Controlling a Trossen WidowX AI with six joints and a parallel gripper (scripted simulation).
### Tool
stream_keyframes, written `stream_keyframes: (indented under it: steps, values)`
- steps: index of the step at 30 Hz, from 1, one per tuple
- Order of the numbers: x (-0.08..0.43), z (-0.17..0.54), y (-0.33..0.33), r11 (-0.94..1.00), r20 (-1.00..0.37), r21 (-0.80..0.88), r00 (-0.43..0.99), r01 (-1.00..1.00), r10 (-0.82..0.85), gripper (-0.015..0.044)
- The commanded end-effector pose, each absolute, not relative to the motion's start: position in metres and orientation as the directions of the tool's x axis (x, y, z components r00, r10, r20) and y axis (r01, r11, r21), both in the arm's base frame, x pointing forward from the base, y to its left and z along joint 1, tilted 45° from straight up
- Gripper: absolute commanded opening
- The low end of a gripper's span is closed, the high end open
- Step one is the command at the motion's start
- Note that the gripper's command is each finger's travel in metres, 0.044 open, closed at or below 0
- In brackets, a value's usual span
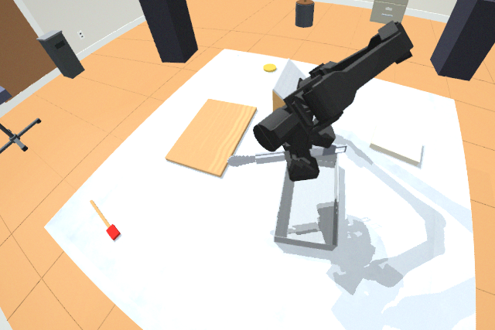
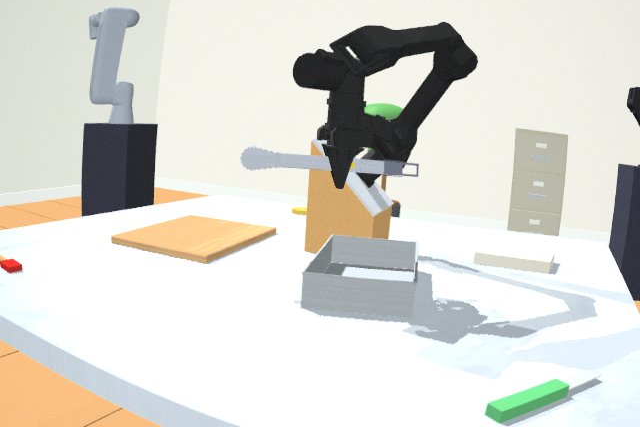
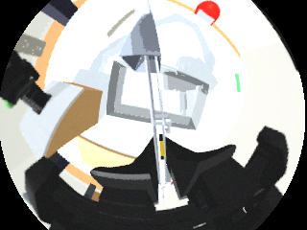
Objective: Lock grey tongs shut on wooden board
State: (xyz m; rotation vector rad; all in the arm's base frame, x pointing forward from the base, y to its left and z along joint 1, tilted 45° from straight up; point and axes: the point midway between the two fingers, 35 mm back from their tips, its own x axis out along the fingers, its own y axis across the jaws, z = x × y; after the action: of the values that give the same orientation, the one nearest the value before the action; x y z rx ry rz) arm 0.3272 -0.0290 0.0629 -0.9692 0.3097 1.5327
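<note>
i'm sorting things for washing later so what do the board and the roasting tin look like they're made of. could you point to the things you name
The board [image 1: 211, 136] [image 2: 193, 237] looks like wood with a smooth, matte finish: pale brown with wavy grain. The tin [image 1: 305, 243] [image 2: 359, 292] seems to be dull metal, judging by its grey, faintly streaked walls, though painted plastic can't be ruled out.

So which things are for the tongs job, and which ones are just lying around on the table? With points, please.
For the job:
- grey tongs [image 1: 271, 156] [image 2: 302, 161], held squeezed above the tin
- robot's gripper [image 2: 354, 185] [image 3: 157, 137]
- roasting tin [image 1: 305, 243] [image 2: 359, 292]
- wooden board [image 1: 213, 134] [image 2: 191, 238]

Just lying around:
- red-ended stick [image 1: 113, 232] [image 2: 11, 265]
- yellow disc [image 1: 269, 67] [image 2: 299, 211]
- green-handled thing [image 2: 527, 400]
- pale flat block [image 1: 395, 152] [image 2: 514, 261]
</note>
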Motion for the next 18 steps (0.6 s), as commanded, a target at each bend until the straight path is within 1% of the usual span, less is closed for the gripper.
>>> stream_keyframes:
  steps: [1, 18]
  values:
    - [0.330, 0.044, -0.051, -0.267, -0.725, -0.361, 0.088, -0.894, 0.683, -0.0150]
    - [0.318, -0.031, -0.126, -0.415, -0.723, -0.484, 0.084, -0.771, 0.686, -0.0150]
